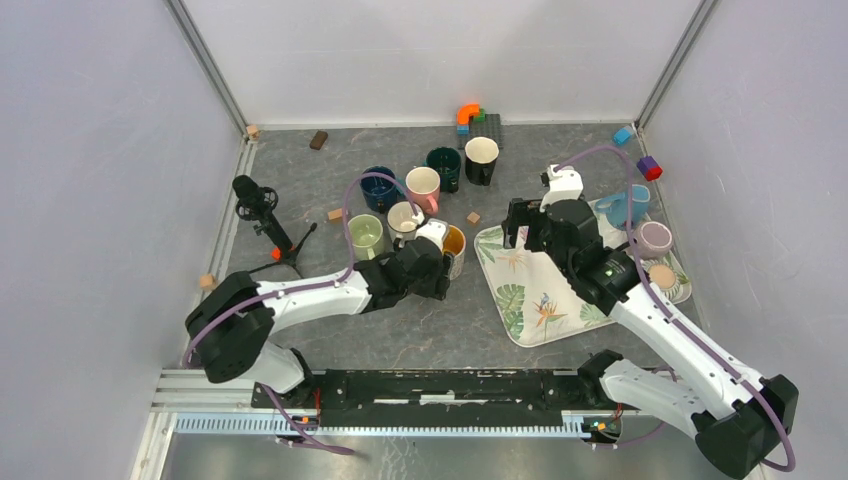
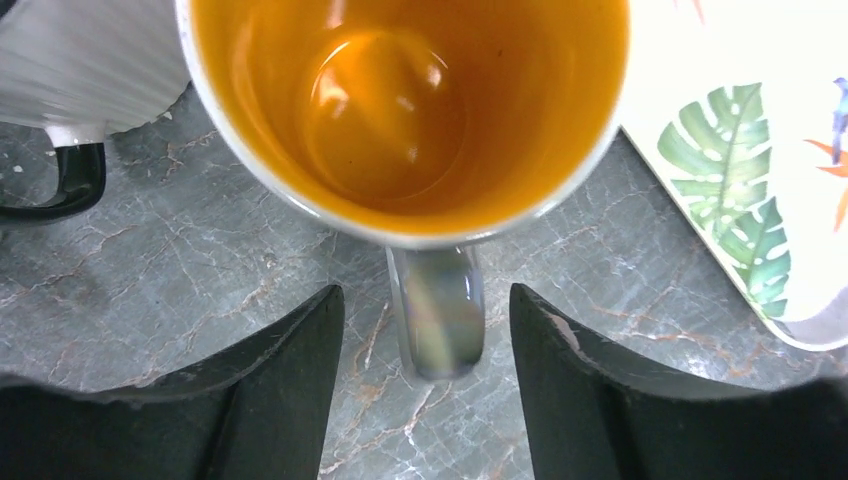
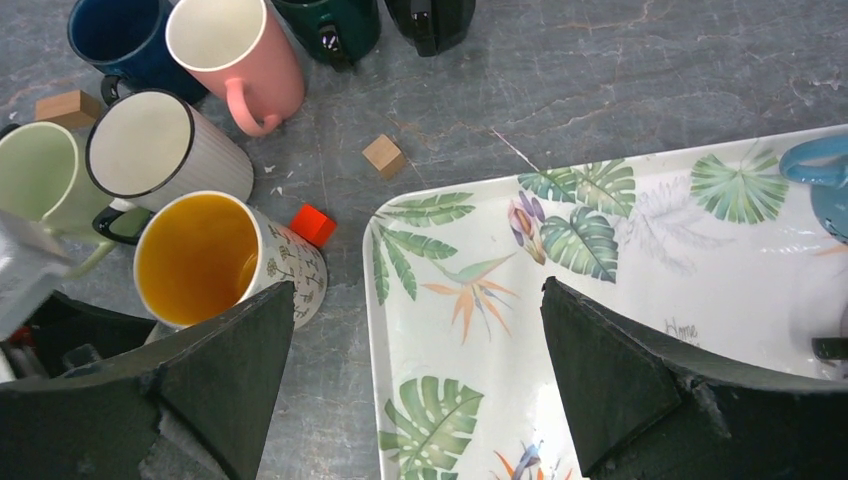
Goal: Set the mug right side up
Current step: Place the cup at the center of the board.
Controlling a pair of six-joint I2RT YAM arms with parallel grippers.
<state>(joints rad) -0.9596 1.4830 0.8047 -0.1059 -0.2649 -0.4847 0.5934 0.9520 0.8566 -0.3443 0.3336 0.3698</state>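
A white floral mug with an orange inside (image 1: 455,245) stands upright, mouth up, on the grey table just left of the leaf-print tray (image 1: 530,305). My left gripper (image 1: 440,265) is open. In the left wrist view its fingers (image 2: 300,350) flank the mug's grey handle (image 2: 437,320) with a gap on both sides, below the mug (image 2: 420,100). My right gripper (image 1: 522,222) is open and empty above the tray's left part (image 3: 620,260). The right wrist view also shows the mug (image 3: 200,255) by its left finger.
Behind the mug stand a white ribbed mug (image 1: 403,218), a light green one (image 1: 366,236), pink (image 1: 423,187), dark blue (image 1: 378,187), dark green (image 1: 443,167) and black (image 1: 481,158) mugs. On the tray's right side sit a blue mug (image 1: 625,205) and a lilac one (image 1: 655,238). Small blocks lie scattered; a black stand (image 1: 262,215) is at left.
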